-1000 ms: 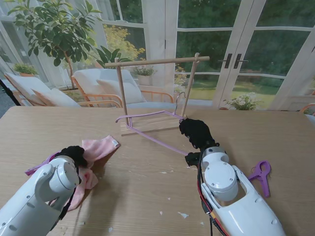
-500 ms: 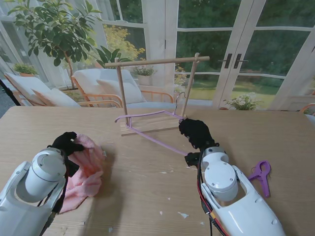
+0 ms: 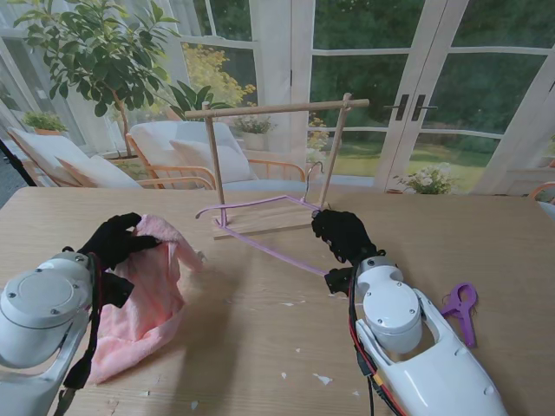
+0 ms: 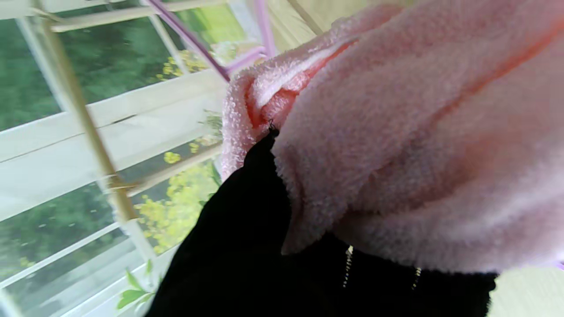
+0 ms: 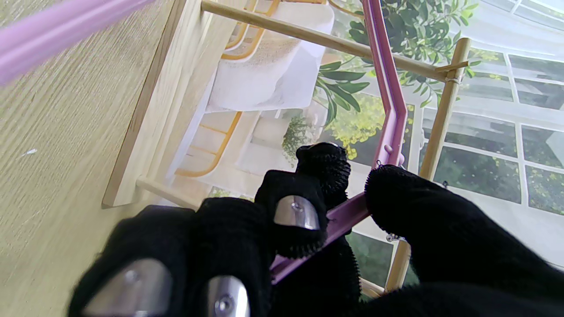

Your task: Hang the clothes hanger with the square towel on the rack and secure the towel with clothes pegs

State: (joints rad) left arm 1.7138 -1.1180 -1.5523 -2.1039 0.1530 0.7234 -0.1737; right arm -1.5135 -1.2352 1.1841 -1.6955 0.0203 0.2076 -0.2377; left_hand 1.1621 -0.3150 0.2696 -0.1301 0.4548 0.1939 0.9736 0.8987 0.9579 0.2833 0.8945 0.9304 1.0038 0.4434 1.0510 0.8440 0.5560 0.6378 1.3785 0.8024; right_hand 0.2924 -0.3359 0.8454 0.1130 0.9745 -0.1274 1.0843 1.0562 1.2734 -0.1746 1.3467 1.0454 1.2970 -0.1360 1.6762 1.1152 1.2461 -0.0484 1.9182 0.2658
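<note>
Both hands loaded. Table [image 3: 260, 329] carries rack [image 3: 276, 109]; left hand [image 3: 113, 243] grips pink towel [image 3: 143, 303], raised left of rack. Right hand [image 3: 343, 234] clamps purple hanger [image 3: 264, 247] at rack base. Purple peg [image 3: 460, 310] lies far right.

I can read no text, label, brand, number or sign on anything in my three views right now.
</note>
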